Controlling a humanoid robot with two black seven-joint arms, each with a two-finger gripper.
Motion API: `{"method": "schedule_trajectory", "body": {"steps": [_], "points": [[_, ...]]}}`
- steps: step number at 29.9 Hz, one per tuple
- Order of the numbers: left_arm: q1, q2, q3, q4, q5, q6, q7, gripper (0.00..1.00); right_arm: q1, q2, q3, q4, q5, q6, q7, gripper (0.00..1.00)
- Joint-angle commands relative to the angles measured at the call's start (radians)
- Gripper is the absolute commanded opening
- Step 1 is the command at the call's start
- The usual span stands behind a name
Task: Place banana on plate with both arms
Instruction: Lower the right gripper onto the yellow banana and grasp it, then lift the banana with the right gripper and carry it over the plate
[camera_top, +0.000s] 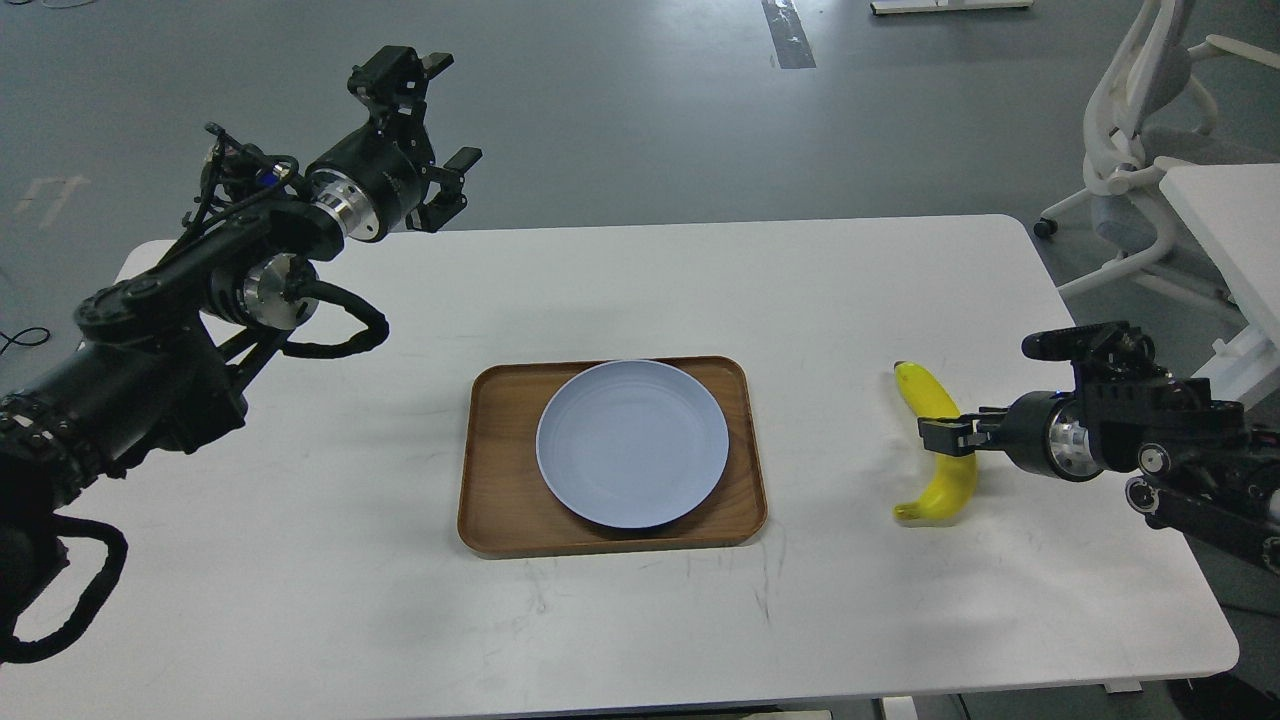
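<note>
The banana (937, 443) lies on the white table (640, 620), on the robot's right side, well apart from the plate (632, 443). Its long way runs from the far side of the table toward the near side, with a bend in the middle. The greenish stem tip points toward the robot.

The right gripper (945, 435) is right at the middle of the banana. It comes in from the side, so it crosses the banana's long way. That is a good way to hold a long thing. The black jaws look closed in around the banana's middle, but the view is too small to say for sure that they squeeze it. The banana looks like it rests on the table, not lifted.

The left gripper (450, 125) is up high and far away, over the far left edge of the table. Its jaws are spread wide and hold nothing.

The pale blue plate sits in a brown wooden tray (500, 520) in the middle of the table. It has nothing on it. The plate lies to the left of the banana.

So the right arm is much nearer to the banana. The next move likely needs a lift, then a carry to the left, over the tray's rim and onto the plate.
</note>
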Motion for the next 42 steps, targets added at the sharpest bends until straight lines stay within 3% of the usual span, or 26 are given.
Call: {"method": "schedule_trajectory", "body": {"steps": [1, 11, 18, 22, 28, 42], "points": [[0.000, 0.001, 0.004, 0.000, 0.000, 0.000, 0.000, 0.98, -0.003, 0.015, 0.000, -0.015, 0.000, -0.001, 0.000, 0.36], [0.005, -0.001, 0.009, 0.000, 0.000, 0.000, -0.002, 0.98, 0.101, 0.061, 0.005, -0.016, 0.051, -0.013, 0.022, 0.14], [0.003, 0.004, 0.007, 0.000, 0.000, 0.000, -0.001, 0.98, 0.273, 0.204, -0.001, -0.015, 0.060, 0.005, 0.083, 0.13], [0.005, 0.005, 0.009, 0.000, 0.000, 0.000, 0.000, 0.98, 0.365, 0.336, -0.055, -0.012, 0.046, 0.074, 0.140, 0.14], [0.006, 0.027, 0.009, 0.000, 0.000, 0.000, 0.000, 0.98, 0.467, 0.408, -0.193, -0.016, 0.046, 0.117, 0.148, 0.14], [0.008, 0.054, 0.009, -0.006, 0.000, -0.020, 0.000, 0.98, 0.410, 0.468, -0.205, -0.125, 0.045, 0.152, 0.146, 0.21]]}}
